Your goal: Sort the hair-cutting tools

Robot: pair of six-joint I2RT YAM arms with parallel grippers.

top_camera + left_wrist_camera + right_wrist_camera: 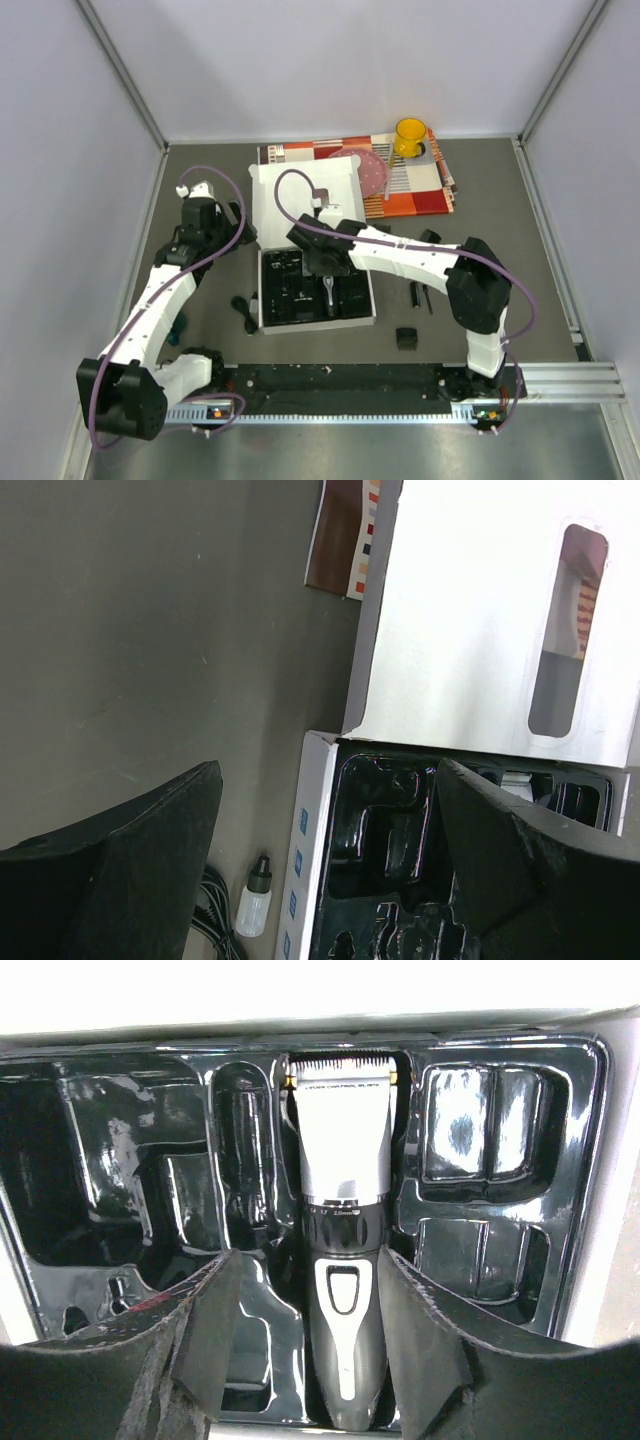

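**Clipper seated in its tray, smaller pieces loose on the table**

Two white robot arms work over a grey table [500, 220]. The sorting looks to be at an early stage.

The biggest tool, a black-and-silver electric clipper [342, 1160], lies in the long middle slot of the tray, blade end toward the box lid. The right gripper [310, 1258] hangs directly over its handle with fingers spread to either side and not pinching it. A clear gap shows on one side, and the other finger sits just beside the body. The left gripper [328, 780] hovers by the box's left wall, fingers wide apart and holding nothing.

Several pieces lie outside the box and, by the look of it, have yet to be placed:
- a bundled black cord [243, 305] just left of the box
- a small black plastic guard comb [406, 338] near the box's front right corner
- two thin black sticks [420, 296] to the box's right
- a tiny white dropper bottle with a black cap [254, 900] beside the left wall, next to the cord

A white cardboard box [270, 215] stands open with its lid thrown back. A glossy black moulded plastic tray [120, 1160] fills it. Only the clipper can be made out inside, and the wells either side look bare, though glare hides some corners.

A yellow cup [410, 137] stands on a striped orange-and-white mat [425, 190] at the far edge, well apart from the box; whether anything is in it cannot be told
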